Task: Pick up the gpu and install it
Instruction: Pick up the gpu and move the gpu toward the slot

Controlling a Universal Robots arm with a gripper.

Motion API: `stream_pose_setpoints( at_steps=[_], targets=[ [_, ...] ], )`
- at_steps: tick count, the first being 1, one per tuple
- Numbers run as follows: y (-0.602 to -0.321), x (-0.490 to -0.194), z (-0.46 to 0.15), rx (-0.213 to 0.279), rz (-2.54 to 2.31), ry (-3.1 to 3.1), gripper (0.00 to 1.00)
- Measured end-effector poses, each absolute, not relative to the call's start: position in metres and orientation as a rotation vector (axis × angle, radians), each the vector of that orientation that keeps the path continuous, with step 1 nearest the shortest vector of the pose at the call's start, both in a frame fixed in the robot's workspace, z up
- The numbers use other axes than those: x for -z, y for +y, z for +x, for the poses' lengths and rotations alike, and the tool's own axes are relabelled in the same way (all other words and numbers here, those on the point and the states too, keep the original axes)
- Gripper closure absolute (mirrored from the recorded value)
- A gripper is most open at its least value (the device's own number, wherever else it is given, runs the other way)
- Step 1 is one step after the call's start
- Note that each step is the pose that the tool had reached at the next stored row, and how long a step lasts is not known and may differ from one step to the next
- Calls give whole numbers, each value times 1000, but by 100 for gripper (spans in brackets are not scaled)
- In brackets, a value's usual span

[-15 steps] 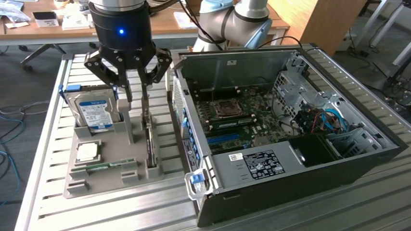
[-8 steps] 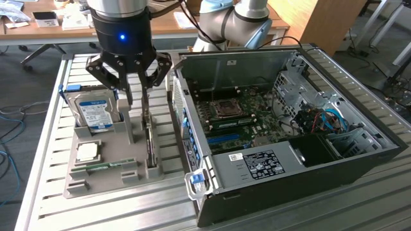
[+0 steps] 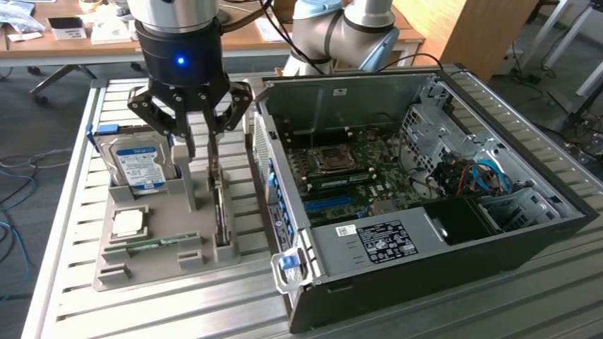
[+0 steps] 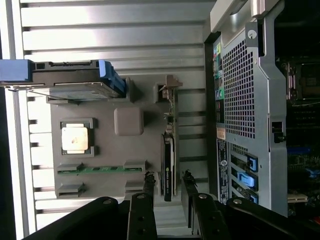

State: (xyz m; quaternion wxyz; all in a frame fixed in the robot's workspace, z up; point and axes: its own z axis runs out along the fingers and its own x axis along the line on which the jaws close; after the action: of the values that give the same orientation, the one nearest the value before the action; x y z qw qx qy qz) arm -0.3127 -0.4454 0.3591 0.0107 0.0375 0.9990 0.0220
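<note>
step: grasp stage of the pick-up, by the look of it; nothing lifted or installed yet
gpu: standing on edge in a slot of the grey tray, on the tray side closest to the case
pincer: hanging right over the gpu, just beside the case, jaws apart, one finger each side, small gaps showing, no clamp
hard drive: in the tray too, on the side away from the case, not the target
next move calls for: probably a square squeeze on both flat faces, then a straight pull up so nothing snags
</note>
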Motion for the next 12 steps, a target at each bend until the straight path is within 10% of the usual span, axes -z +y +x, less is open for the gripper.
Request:
stream_pose_setpoints(
  at_steps=[12],
  targets=[
    [-445, -357, -313, -69, 117, 3117, 64]
  ],
)
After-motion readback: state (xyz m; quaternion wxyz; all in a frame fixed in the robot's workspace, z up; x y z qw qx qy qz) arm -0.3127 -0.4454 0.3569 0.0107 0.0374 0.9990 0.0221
